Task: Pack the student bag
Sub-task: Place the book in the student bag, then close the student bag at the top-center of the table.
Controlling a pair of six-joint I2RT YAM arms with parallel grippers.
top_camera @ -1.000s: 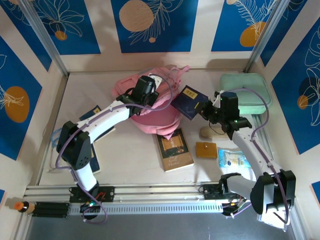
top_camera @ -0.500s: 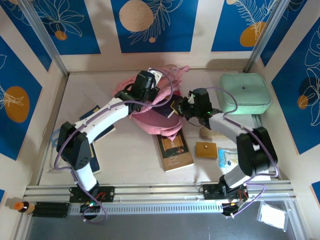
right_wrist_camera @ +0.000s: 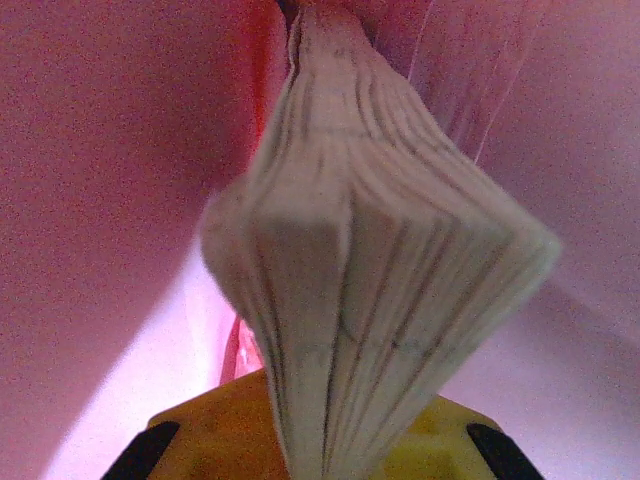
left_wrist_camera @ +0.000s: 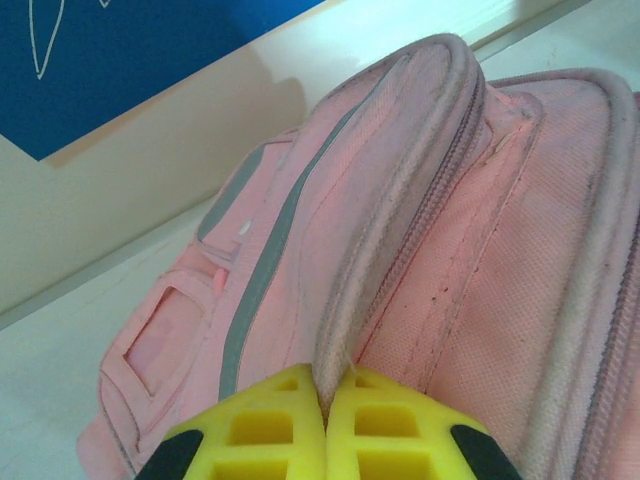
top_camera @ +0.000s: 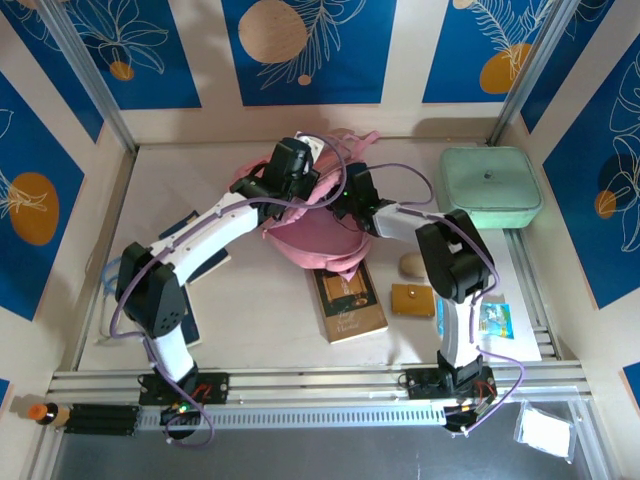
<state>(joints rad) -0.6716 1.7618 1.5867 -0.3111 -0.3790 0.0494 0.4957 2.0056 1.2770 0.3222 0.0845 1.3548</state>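
The student bag (top_camera: pixel 318 245) is a soft pink backpack lying at the middle back of the table. In the left wrist view its grey-trimmed pockets and zipper rim (left_wrist_camera: pixel 400 230) run up from my yellow fingers. My left gripper (left_wrist_camera: pixel 325 385) (top_camera: pixel 303 185) is shut on that rim and holds it up. My right gripper (top_camera: pixel 348 198) (right_wrist_camera: pixel 322 420) reaches into the bag's mouth, shut on a book (right_wrist_camera: pixel 380 250) whose cream pages fan out toward the camera. Pink lining (right_wrist_camera: pixel 100 150) shows above the book and on either side.
A mint-green case (top_camera: pixel 490 185) stands at the back right. In front of the bag lie a brown book (top_camera: pixel 348 298), a small brown wallet (top_camera: pixel 412 299), a beige lump (top_camera: pixel 411 265) and a blue-white packet (top_camera: pixel 480 318). Dark notebooks (top_camera: pixel 190 228) lie under the left arm.
My right arm has swung left from beside the mint-green case, carrying the book into the bag's mouth. The left gripper has kept its hold on the rim, nearly still.
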